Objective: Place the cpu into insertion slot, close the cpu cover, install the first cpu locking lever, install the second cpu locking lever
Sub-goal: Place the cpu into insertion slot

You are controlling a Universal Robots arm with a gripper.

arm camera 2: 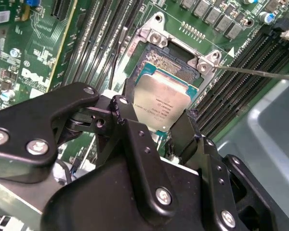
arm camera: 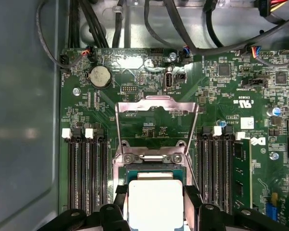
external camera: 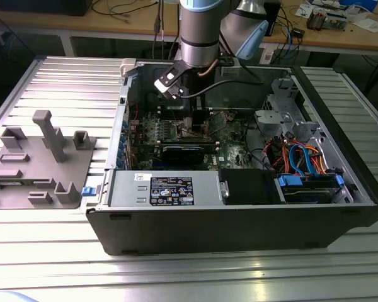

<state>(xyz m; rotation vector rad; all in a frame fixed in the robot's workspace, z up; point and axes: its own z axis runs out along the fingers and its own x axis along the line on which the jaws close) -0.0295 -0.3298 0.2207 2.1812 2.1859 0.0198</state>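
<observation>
Black jointed gripper [arm camera 2: 154, 115] right up close in both wrist views, and its two fingers [arm camera 2: 130, 130] are pinched onto opposite edges of the small flat square cpu with the silver-grey metal top [arm camera 2: 162, 102]; that's a firm clamp. The cpu sits directly over the square dark insertion slot with its silver metal rim [arm camera 2: 169, 63], slightly askew to it in the second wrist view (whether it touches the socket bed, I can't tell). Behind the slot in the first wrist view, the thin square silver cpu cover [arm camera: 156, 100] stands flipped up on its hinge, with the green circuit board [arm camera: 221, 96] showing through its window. A thin silver wire lever [arm camera 2: 260, 73] juts from the slot's corner across the long black memory slots [arm camera 2: 231, 98]. Over in the exterior view, the grey robot arm [external camera: 200, 31] reaches straight down into the open black computer case [external camera: 239, 233] on the ribbed aluminium table [external camera: 176, 277]; a grey plastic fixture tray [external camera: 34, 167] lies just beside the case on the exterior view's left.
</observation>
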